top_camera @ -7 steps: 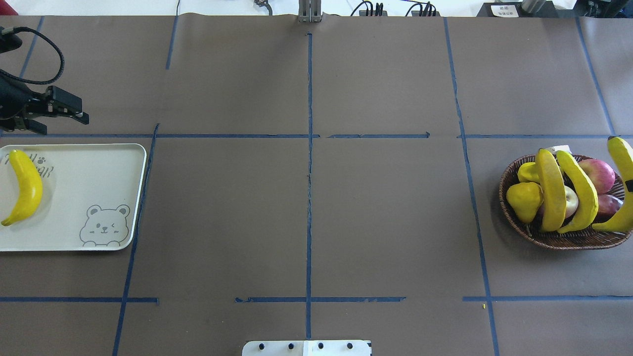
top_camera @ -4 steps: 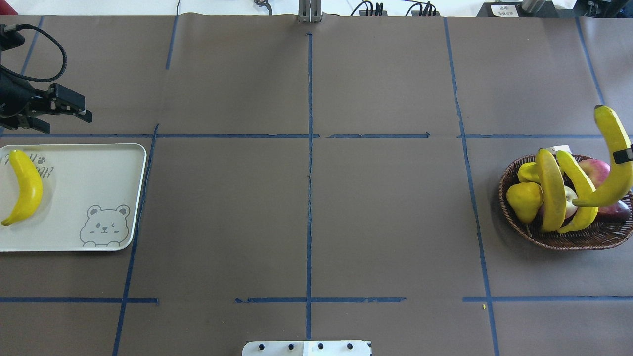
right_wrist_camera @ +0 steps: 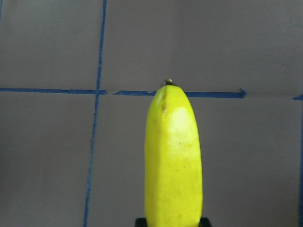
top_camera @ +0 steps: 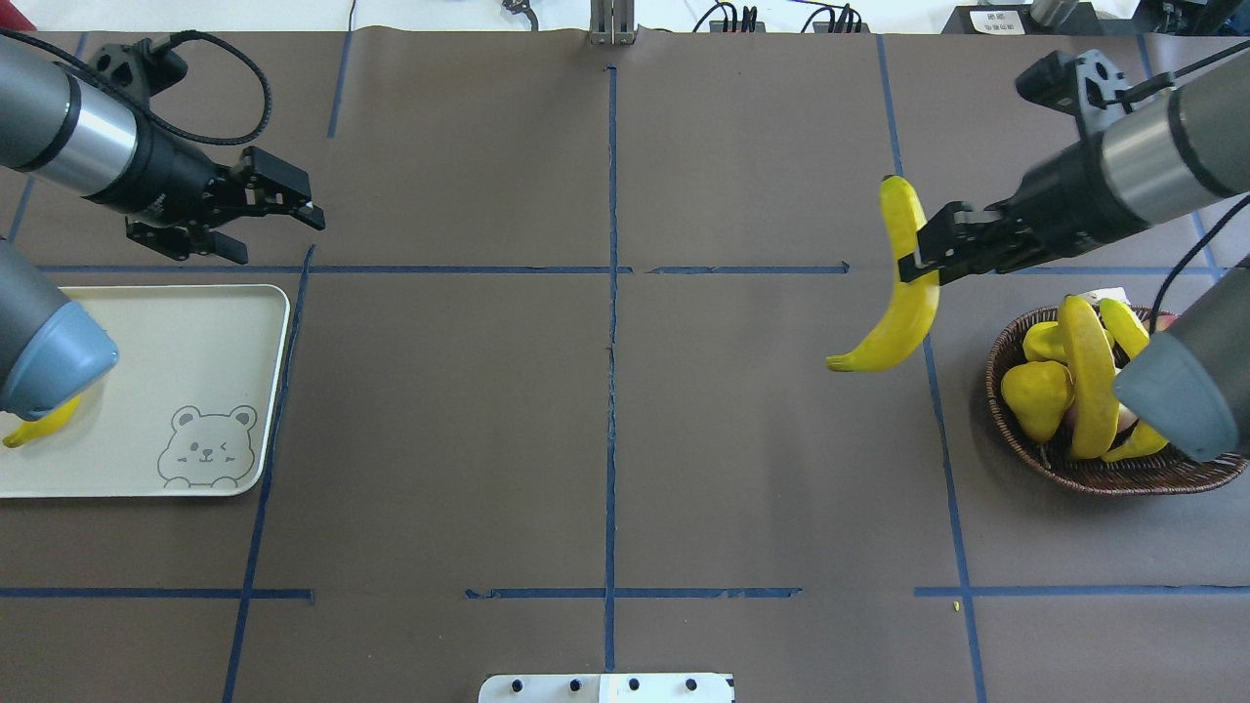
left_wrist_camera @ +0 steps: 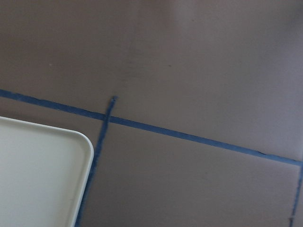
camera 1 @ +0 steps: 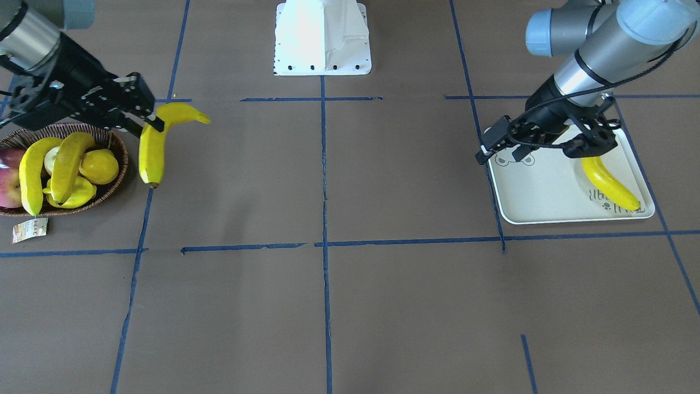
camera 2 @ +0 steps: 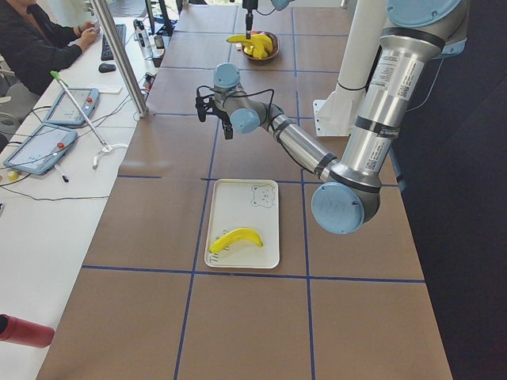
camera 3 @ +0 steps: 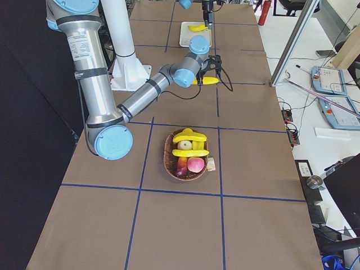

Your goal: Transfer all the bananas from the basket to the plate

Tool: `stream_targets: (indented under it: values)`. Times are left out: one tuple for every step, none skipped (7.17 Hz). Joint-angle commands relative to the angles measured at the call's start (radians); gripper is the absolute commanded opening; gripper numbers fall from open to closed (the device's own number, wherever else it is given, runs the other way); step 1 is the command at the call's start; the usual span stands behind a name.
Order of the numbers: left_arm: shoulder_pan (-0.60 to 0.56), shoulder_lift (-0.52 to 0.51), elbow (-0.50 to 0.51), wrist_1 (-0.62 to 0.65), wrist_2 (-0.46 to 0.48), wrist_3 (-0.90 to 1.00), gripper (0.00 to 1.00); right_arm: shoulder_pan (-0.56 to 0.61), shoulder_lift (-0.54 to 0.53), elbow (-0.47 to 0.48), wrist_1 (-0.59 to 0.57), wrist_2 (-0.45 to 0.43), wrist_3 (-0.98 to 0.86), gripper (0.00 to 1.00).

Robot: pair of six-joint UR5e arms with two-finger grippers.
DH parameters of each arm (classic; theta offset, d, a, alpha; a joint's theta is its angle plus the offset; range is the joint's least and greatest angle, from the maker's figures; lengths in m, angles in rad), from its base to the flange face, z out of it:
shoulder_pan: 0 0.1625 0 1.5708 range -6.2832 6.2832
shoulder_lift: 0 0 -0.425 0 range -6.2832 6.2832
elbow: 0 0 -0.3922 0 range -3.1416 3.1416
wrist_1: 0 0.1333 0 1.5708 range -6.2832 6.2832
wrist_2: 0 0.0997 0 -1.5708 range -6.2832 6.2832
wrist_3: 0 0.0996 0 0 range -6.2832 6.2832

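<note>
My right gripper (top_camera: 918, 264) is shut on a yellow banana (top_camera: 903, 293) and holds it in the air, left of the wicker basket (top_camera: 1104, 474). The banana hangs curved, tip down, and shows upright in the lower middle of the right wrist view (right_wrist_camera: 173, 156). Two more bananas (top_camera: 1089, 376) lie across the other fruit in the basket. A fourth banana (camera 1: 607, 183) lies on the cream bear-print plate (top_camera: 195, 342); my left arm hides most of it from overhead. My left gripper (top_camera: 283, 234) is open and empty, above the table just past the plate's far right corner (left_wrist_camera: 42, 175).
The basket also holds a yellow pear-shaped fruit (top_camera: 1035, 395) and red apples (camera 1: 8, 186); a paper tag (camera 1: 30, 230) lies beside it. The robot base (camera 1: 322, 38) stands at the table's middle edge. Blue tape lines cross the brown table.
My right gripper has lifted the banana out of the basket and carried it left, past the basket's rim. My left gripper has moved right, still open.
</note>
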Motion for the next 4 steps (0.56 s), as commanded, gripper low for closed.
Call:
stream_targets:
  values:
    - [0.096,-0.079,0.011,-0.219,0.001,-0.178,0.99,-0.164,0.128,-0.003,0.000,-0.138,0.091,0.01]
    - [0.139,-0.131,0.014,-0.234,0.004,-0.223,0.99,-0.215,0.154,-0.004,0.000,-0.198,0.095,0.01]
    - [0.158,-0.169,0.015,-0.237,0.004,-0.229,0.99,-0.257,0.176,-0.006,0.000,-0.243,0.105,0.01]
    - [0.175,-0.211,0.032,-0.237,0.015,-0.235,0.99,-0.292,0.200,-0.006,-0.002,-0.289,0.105,0.01]
